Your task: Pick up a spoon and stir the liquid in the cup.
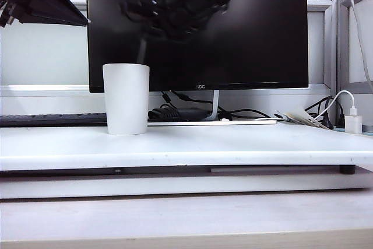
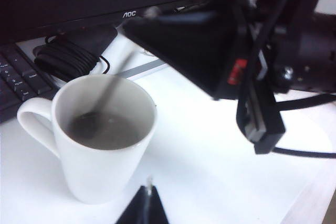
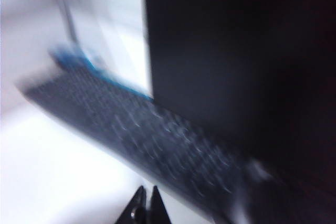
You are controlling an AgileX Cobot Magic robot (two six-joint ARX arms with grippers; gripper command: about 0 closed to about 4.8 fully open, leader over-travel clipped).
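White desk [image 1: 233, 144] is carrying the cup [image 1: 126, 98]. Right gripper [image 3: 145, 203], pinched on the spoon [image 2: 107, 94], is hovering above, dipping it in. Left gripper [image 2: 146, 203] is idling beside, holding nothing.

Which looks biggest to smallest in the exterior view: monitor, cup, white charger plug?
1. monitor
2. cup
3. white charger plug
The cup stands nearer the camera, so this ranks apparent size only.

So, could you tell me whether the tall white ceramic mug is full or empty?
Partly full: the white ceramic mug holds dark liquid well below its rim, with the thin metal spoon dipped in.
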